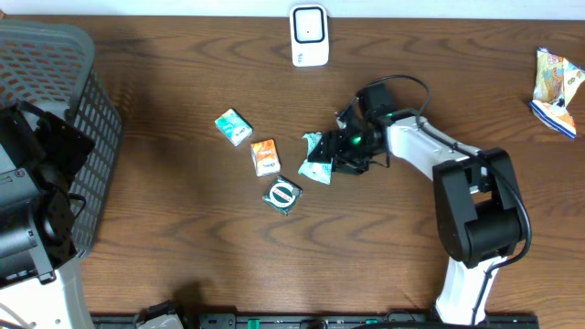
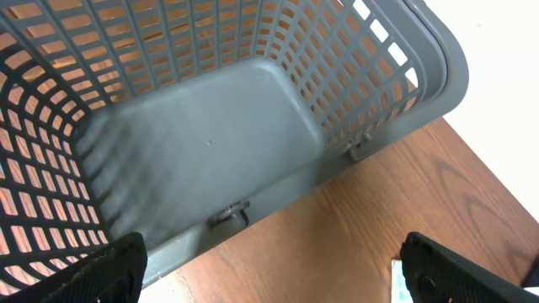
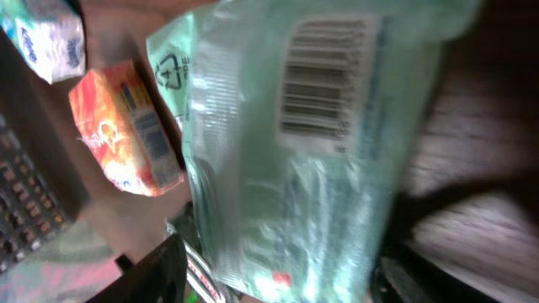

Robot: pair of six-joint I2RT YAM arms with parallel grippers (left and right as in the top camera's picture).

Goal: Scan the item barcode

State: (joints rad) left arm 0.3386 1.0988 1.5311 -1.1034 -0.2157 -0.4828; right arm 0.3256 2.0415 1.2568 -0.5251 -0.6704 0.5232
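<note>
A pale green packet (image 3: 312,168) fills the right wrist view, its barcode (image 3: 324,80) facing the camera. My right gripper (image 3: 278,282) is closing on its lower end, one finger on each side. From overhead the packet (image 1: 317,157) is tilted at table centre, with the right gripper (image 1: 340,146) on it. A white scanner (image 1: 309,35) stands at the back edge. My left gripper (image 2: 269,282) hangs open and empty beside the grey basket (image 2: 210,143).
An orange packet (image 1: 265,156), a teal-and-white packet (image 1: 234,126) and a dark green packet (image 1: 283,195) lie left of the pale green one. A snack bag (image 1: 556,80) lies far right. The basket (image 1: 64,100) stands at the left edge.
</note>
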